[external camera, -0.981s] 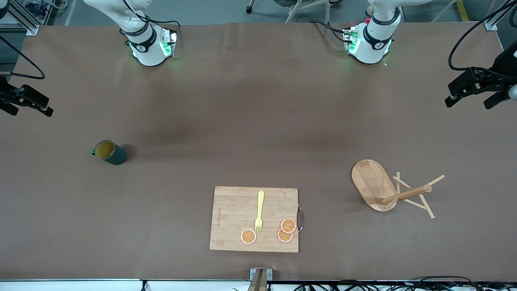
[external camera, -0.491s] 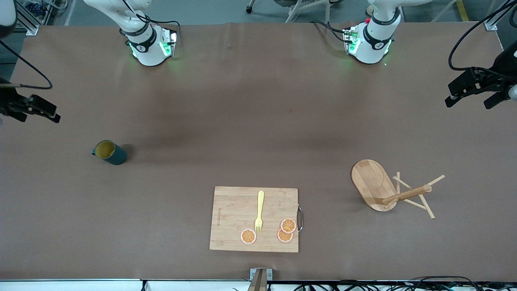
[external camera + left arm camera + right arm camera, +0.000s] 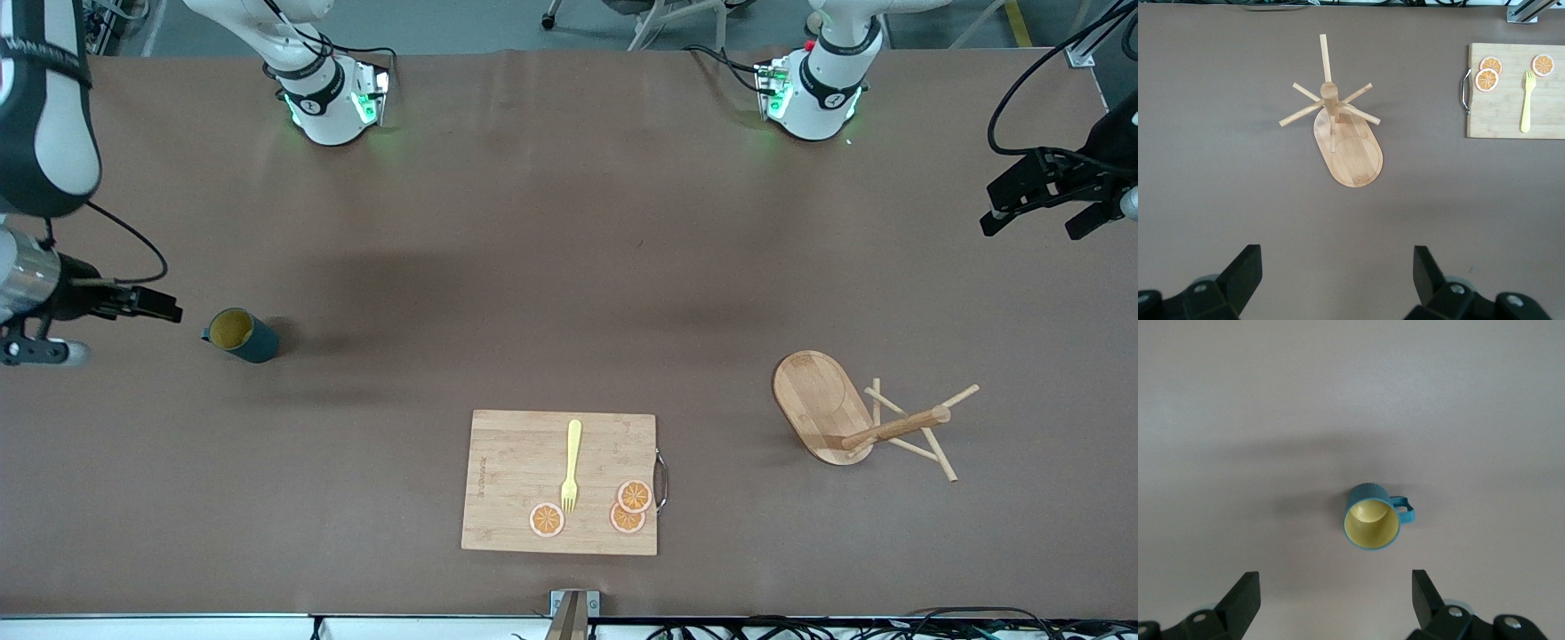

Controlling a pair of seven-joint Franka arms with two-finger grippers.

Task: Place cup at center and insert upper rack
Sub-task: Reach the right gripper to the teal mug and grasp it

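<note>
- Teal cup (image 3: 242, 334) upright on brown bench (image 3: 551, 284), toward right arm's end, handle facing that end, well apart from everything else.
- Right end effector (image 3: 147, 304) up in the air just beside cup, fingers spread, nothing held.
- Upper rack (image 3: 858, 418) upright on its base toward left arm's end, near cutting board (image 3: 520, 484).
- Left end effector (image 3: 1036, 200) waits above bench edge, fingers spread, empty.

A wide table (image 3: 569, 267) covered in matte brown sheeting is filling nearly the whole front view. Soft overhead light is casting faint, blurred shadows across it. Along the top edge a grey floor (image 3: 480, 22) is showing, with chair legs on casters (image 3: 658, 22) standing there, and aluminium frame pieces (image 3: 53, 40) sitting at the corners.
</note>
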